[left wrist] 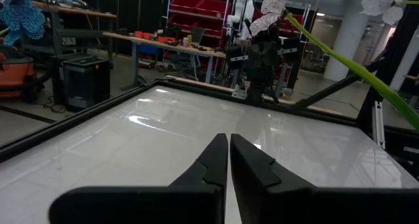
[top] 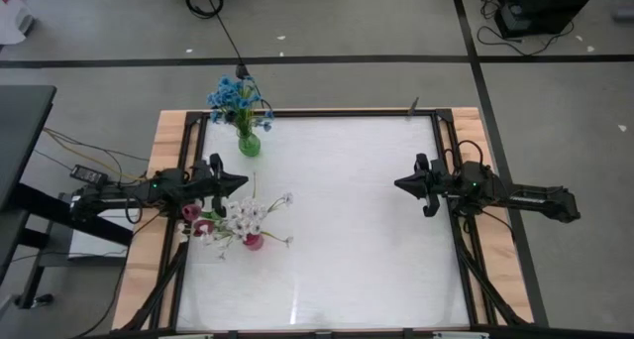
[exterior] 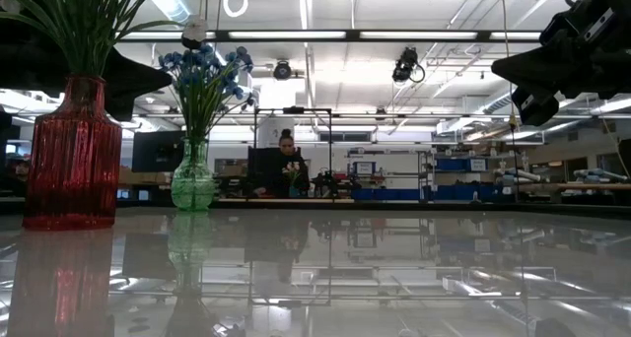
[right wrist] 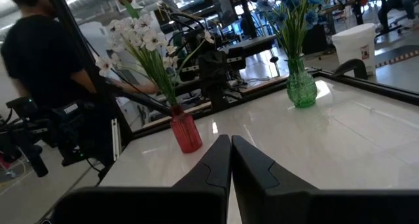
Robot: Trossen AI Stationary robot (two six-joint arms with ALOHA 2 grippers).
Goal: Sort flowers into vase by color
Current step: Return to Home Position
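Blue flower sprigs (top: 238, 99) stand with their stems in a green glass vase (top: 249, 143) near the table's far left; the vase also shows in the low view (exterior: 192, 184) and the right wrist view (right wrist: 302, 86). White blossoms (top: 248, 216) and a pink bud (top: 190, 212) stand in a red vase (top: 254, 241) near the left edge, also seen in the right wrist view (right wrist: 186, 133). My left gripper (top: 242, 181) hovers shut above the table, just far of the red vase. My right gripper (top: 401, 184) hovers shut at the right side.
The white tabletop (top: 347, 240) lies bare between the two arms, framed by a black rail (top: 451, 151). A person (exterior: 286, 165) sits in the room beyond the far edge, and another person (right wrist: 46, 60) stands to the table's left.
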